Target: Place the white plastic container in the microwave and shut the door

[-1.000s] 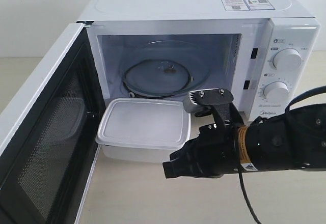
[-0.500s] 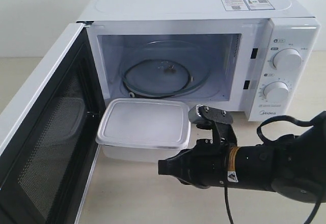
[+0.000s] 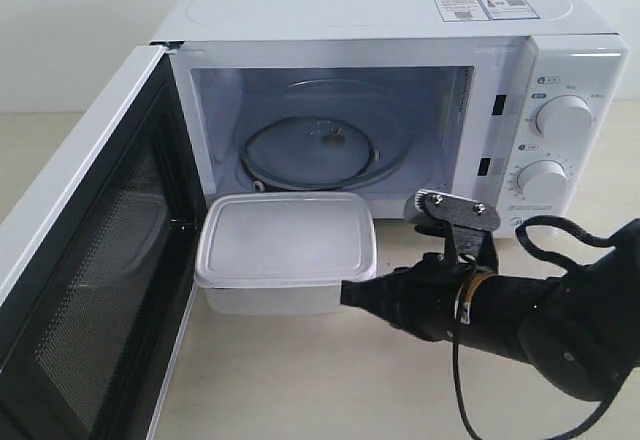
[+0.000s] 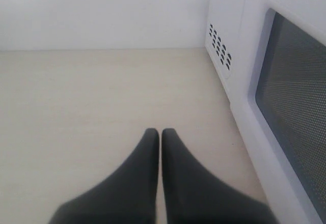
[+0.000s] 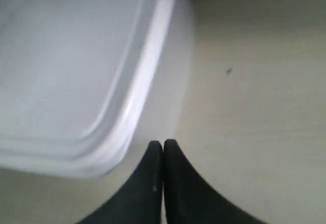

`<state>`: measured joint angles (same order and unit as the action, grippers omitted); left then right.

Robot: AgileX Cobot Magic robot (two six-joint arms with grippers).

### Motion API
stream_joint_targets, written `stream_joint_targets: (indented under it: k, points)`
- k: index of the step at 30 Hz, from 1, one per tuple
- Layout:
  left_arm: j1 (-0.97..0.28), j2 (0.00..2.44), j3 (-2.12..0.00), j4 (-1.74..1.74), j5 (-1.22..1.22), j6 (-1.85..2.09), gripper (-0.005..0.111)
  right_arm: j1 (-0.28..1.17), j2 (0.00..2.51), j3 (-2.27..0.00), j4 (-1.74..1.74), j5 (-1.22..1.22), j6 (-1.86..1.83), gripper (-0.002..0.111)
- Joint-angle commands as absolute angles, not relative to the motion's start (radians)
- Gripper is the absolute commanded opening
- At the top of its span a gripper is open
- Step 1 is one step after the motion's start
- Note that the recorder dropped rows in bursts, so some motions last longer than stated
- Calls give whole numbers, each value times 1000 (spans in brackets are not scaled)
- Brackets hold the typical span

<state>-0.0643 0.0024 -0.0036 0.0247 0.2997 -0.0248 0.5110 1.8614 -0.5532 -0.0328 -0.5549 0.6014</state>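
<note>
The white plastic container (image 3: 285,240) stands lidded on the table just in front of the open microwave (image 3: 400,5), outside the cavity. The door (image 3: 90,290) is swung wide to the left, and the glass turntable (image 3: 320,145) inside is bare. My right gripper (image 3: 347,292) is shut and empty, its tip low at the container's near right corner. In the right wrist view, that gripper (image 5: 163,143) sits right beside the container's rim (image 5: 137,102). My left gripper (image 4: 161,132) is shut and empty over bare table, next to the door's outer face (image 4: 290,107).
Two dials (image 3: 563,117) sit on the microwave's right panel, behind my right arm (image 3: 540,320). The beige table (image 3: 300,380) runs toward the front. A white wall (image 4: 102,10) stands behind the left side. Vent holes (image 4: 219,48) mark the microwave's side.
My right arm swung its shut tip down and right from the table front to the container's near right corner. The container slid slightly to the right.
</note>
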Motion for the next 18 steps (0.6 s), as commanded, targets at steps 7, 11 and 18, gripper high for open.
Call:
stream_joint_targets:
  k: [7,11,18]
  points:
    - [-64,0,0,19,296,-32,4,475,1757,-536,20,-376,465,0]
    - [-64,0,0,19,296,-32,4,501,1605,-399,20,-474,529,0]
    - [-64,0,0,19,296,-32,4,511,1488,-184,-176,-797,849,0]
